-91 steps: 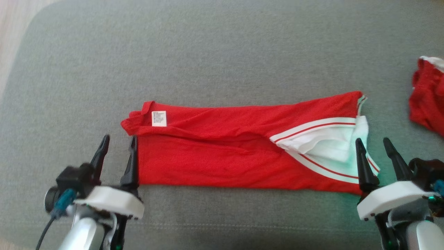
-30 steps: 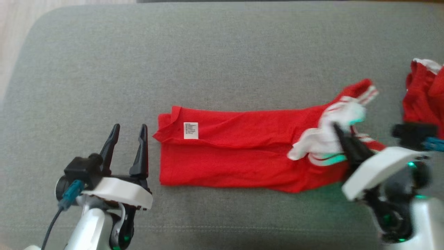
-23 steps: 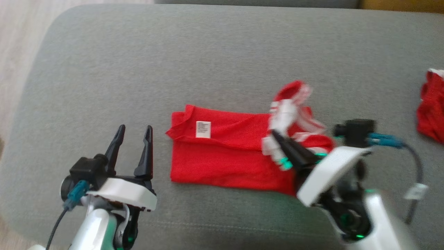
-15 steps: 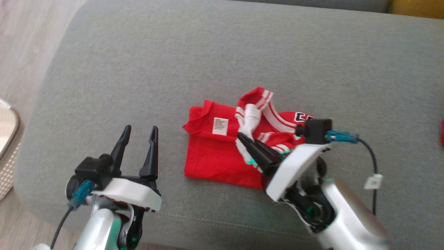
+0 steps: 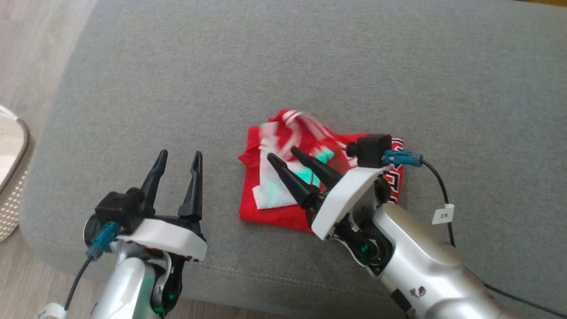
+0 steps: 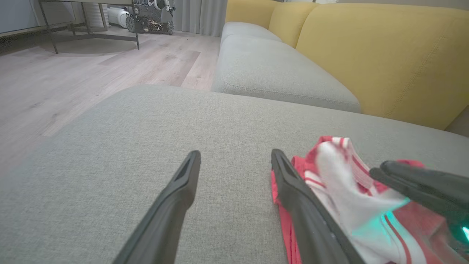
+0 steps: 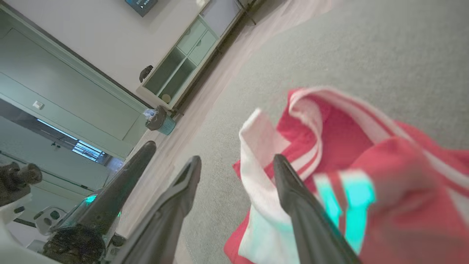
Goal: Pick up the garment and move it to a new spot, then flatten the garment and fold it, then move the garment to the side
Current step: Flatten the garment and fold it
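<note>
**Right gripper [image 5: 281, 153] open over the garment [image 5: 274, 210]**

The right gripper hovers with its fingers spread wide above the garment and nothing pinched between them. In the right wrist view cloth lies beside one finger; whether it touches is unclear. The left gripper [image 5: 180, 153] is also wide open and empty, near the garment's left edge. The garment lies bunched mid-cushion on the grey sofa [image 5: 310, 66], its longer side running left to right, with a blurred white-striped flap on top at its left end.

Right claw [image 7: 236, 159] spread wide above the grey sofa cushion [image 7: 366, 55], a crumpled, blurred red-and-white garment [image 7: 329, 139] behind one finger
</note>
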Controlling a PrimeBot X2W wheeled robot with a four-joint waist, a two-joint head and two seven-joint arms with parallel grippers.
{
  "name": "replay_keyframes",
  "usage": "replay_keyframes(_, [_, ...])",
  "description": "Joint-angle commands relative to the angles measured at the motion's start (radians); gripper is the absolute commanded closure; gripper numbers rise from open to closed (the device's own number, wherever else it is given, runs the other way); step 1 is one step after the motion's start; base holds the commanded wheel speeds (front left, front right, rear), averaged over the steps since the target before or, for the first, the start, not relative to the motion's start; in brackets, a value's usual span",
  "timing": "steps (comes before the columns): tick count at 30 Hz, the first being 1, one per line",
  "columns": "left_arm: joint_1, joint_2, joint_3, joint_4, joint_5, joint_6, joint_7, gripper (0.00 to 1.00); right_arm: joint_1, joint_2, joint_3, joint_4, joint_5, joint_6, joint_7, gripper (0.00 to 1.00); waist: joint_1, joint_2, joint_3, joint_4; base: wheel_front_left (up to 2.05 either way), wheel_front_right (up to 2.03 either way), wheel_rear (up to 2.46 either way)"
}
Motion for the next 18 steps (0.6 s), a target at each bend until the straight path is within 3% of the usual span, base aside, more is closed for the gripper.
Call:
replay_keyframes(1, [-0.038,0.009,0.044,-0.028,0.012,-0.006,-0.012,0.00,-0.038,0.016,0.026,-0.038,-0.020,-0.001,-0.036,0.00,0.0000,0.0000,-0.003,-0.016,0.00,0.00,0.00])
replay_keyframes(8, [-0.026,0.019,0.065,-0.027,0.019,0.001,-0.012,0.00,-0.027,0.016,-0.032,-0.111,-0.122,-0.001,-0.119,0.00,0.0000,0.0000,-0.028,-0.070,0.00,0.00,0.00])
replay_keyframes(18, [0.006,0.054,0.090,-0.041,0.023,0.020,-0.007,0.00,0.175,-0.037,-0.391,-0.285,-0.373,-0.001,-0.129,0.00,0.0000,0.0000,-0.073,-0.139,0.00,0.00,0.00])
